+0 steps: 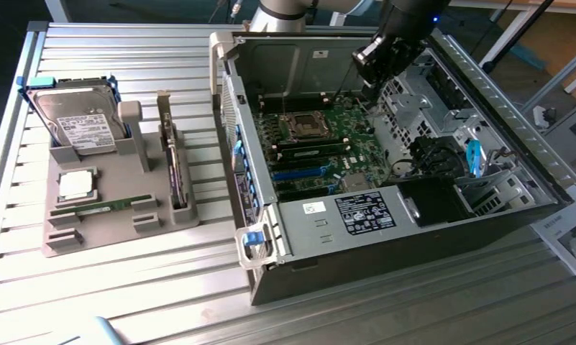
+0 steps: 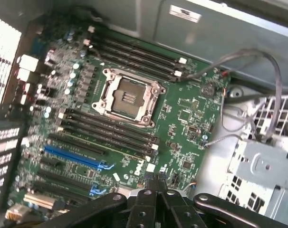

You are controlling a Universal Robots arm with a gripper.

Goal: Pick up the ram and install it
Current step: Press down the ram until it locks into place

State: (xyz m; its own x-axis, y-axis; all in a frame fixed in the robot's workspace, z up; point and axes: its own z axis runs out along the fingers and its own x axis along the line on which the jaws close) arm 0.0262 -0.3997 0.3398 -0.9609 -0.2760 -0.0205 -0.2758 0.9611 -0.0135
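Gripper: black gripper (image 1: pixel 382 59) hangs inside the open computer case (image 1: pixel 298 280), above the motherboard (image 2: pixel 182 118); jaws clenched together, nothing between them.
Fingertips: in the wrist view the two fingertips (image 2: pixel 157 183) meet, pressed flat against each other, over the board's edge.
Ram: green stick (image 1: pixel 103 208) lies flat on the grey holder tray (image 1: pixel 96 237), outside the case, well apart from the jaws, toward the exterior view's left.
Below the jaws: empty CPU socket (image 2: pixel 127 96) with black memory slots (image 2: pixel 106 133) on either side of it; blue slot (image 2: pixel 75 156) beyond those.
Obstructions: grey cables (image 2: pixel 258 71) loop beside the jaws, near the metal drive cage (image 2: pixel 263 166); case walls enclose the jaws on all sides.
Other items on tray: hard drive (image 1: pixel 77 126) standing upright, square processor chip (image 1: pixel 77 185) lying just beside the ram.
Surface: slatted metal table (image 1: pixel 134 302).
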